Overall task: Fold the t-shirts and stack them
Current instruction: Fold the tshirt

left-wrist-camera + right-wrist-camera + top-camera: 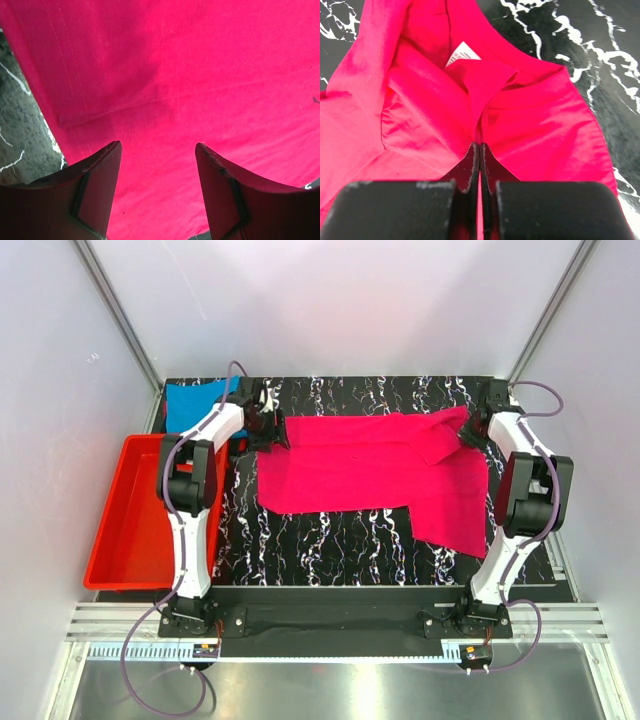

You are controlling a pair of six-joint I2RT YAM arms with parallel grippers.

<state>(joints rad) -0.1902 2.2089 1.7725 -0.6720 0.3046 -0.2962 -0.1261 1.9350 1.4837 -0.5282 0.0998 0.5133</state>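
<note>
Pink t-shirt (370, 465) looks mid-fold — right gripper (480, 150) clamped on its collar, left gripper (158, 146) spread above the hem — next likely needs left pinching cloth.

central t-shirt (370, 465) is spread mid-frame on the table (330, 540) | corner t-shirt (190, 402) is laid upper left, behind the tray (115, 540) | tray is set at left | left gripper (264, 422) is placed over central t-shirt's left edge | right gripper (470, 432) at its upper right
</note>
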